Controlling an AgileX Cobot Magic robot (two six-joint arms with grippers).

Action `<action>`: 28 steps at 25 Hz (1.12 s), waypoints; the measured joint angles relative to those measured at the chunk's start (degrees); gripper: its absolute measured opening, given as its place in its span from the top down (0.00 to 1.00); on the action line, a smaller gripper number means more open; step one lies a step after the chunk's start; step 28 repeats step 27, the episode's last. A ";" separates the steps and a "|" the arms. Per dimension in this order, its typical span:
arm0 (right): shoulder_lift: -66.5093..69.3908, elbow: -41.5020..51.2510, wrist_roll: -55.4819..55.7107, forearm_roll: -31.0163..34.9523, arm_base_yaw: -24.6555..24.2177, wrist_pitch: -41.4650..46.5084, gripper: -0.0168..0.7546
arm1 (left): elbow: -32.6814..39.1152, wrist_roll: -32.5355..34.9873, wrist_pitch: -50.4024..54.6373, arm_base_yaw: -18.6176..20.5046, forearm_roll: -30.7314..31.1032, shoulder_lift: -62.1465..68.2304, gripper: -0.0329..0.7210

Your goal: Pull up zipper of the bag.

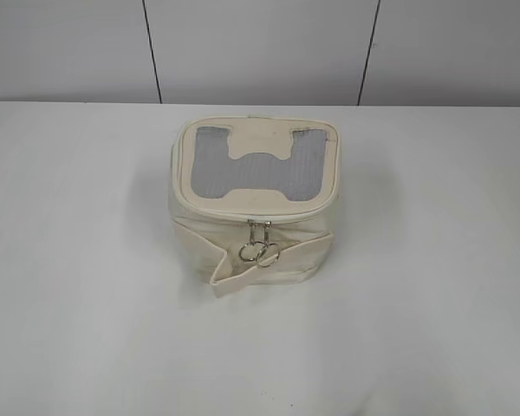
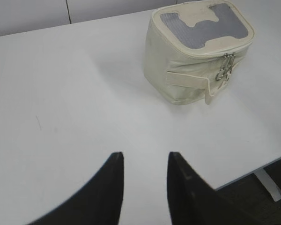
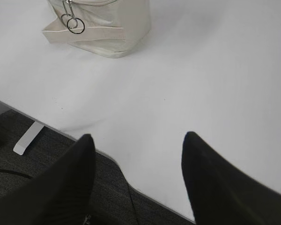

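Cream bag (image 1: 253,199), grey mesh top, 2 ringed zipper (image 1: 259,243) pulls in front

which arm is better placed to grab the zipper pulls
Probably the left. Its gripper hangs over the table with the bag and pulls facing it. The right gripper hangs off the table edge. Both have open jaws and are far off.
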 joint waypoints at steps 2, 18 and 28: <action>0.00 0.00 0.00 0.06 -0.24 0.00 0.38 | 0.00 0.00 0.00 0.25 0.00 0.00 0.61; -3.08 0.11 -0.01 1.42 -21.35 -0.28 0.38 | 0.02 0.00 -0.01 19.56 0.44 -4.02 0.63; -3.08 0.11 -0.01 1.62 -21.35 -0.28 0.38 | 0.02 0.00 -0.01 19.56 0.44 -4.02 0.63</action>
